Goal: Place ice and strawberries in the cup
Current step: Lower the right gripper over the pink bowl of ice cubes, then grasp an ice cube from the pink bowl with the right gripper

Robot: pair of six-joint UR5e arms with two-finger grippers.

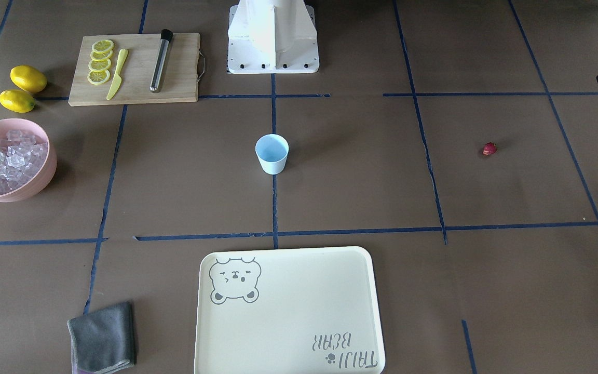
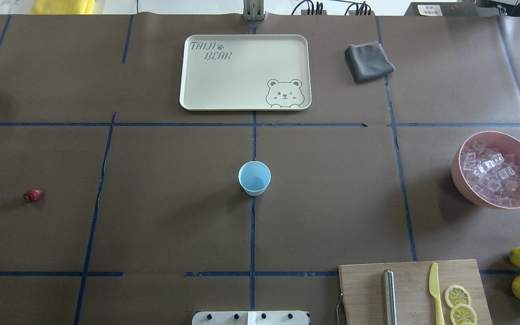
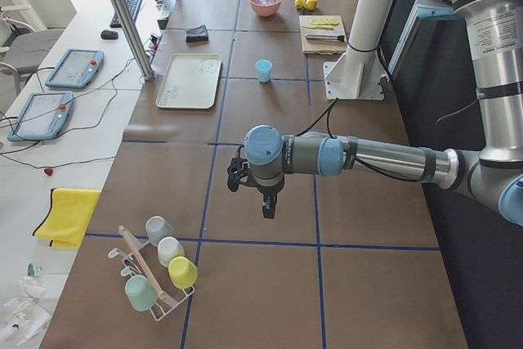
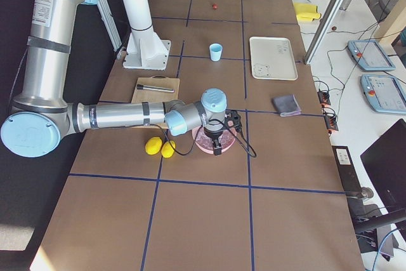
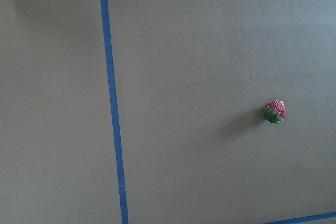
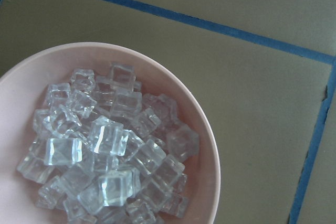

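Observation:
The cup (image 2: 254, 177) stands upright and empty at the table's centre; it also shows in the front view (image 1: 272, 153). One red strawberry (image 2: 32, 195) lies alone on the left side, also seen in the left wrist view (image 5: 274, 112). The ice (image 6: 105, 150) is piled in a pink bowl (image 2: 463, 180) on the right. My left gripper (image 3: 266, 208) hangs above the table near the strawberry's area. My right gripper (image 4: 217, 149) hovers over the bowl. No fingers show in either wrist view, so I cannot tell whether either gripper is open or shut.
A cream tray (image 2: 206, 90) and grey cloth (image 2: 368, 62) lie on the far side. A wooden board (image 1: 174, 72) holds lemon slices, a yellow knife and a metal rod; two lemons (image 1: 24, 88) lie beside it. A cup rack (image 3: 155, 275) stands at the left end.

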